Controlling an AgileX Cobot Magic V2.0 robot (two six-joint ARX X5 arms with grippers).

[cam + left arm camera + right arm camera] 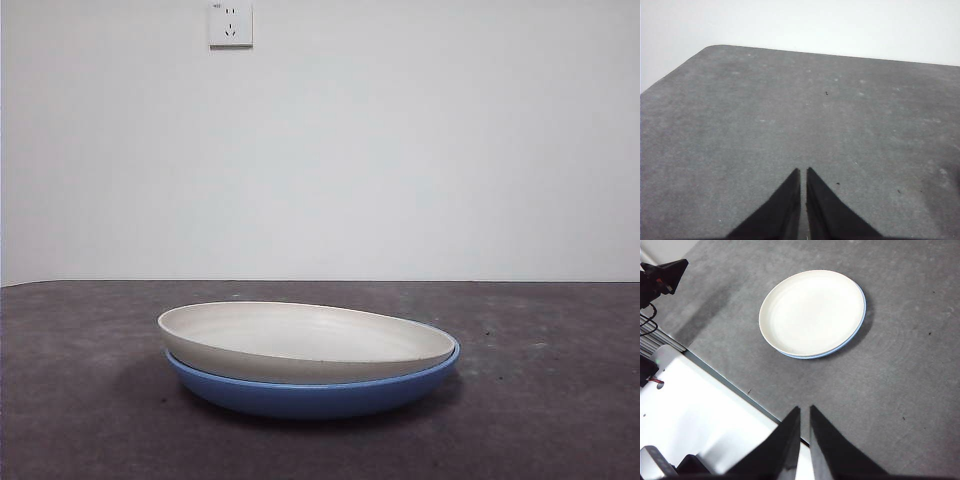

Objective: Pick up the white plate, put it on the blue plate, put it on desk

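White plate (300, 338) sits tilted inside blue plate (310, 395) on open table (560, 420), both tools, left (803, 172) and right (805, 411), pressed together, well apart.

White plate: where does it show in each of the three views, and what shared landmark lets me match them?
Front view: the white plate sits low at centre, tilted, stacked in the blue plate.
Left wrist view: not in it; only bare desk beyond the left gripper.
Right wrist view: upper centre, beyond the right gripper.
Shared landmark: the blue rim under the white plate; the desk shows in all three.
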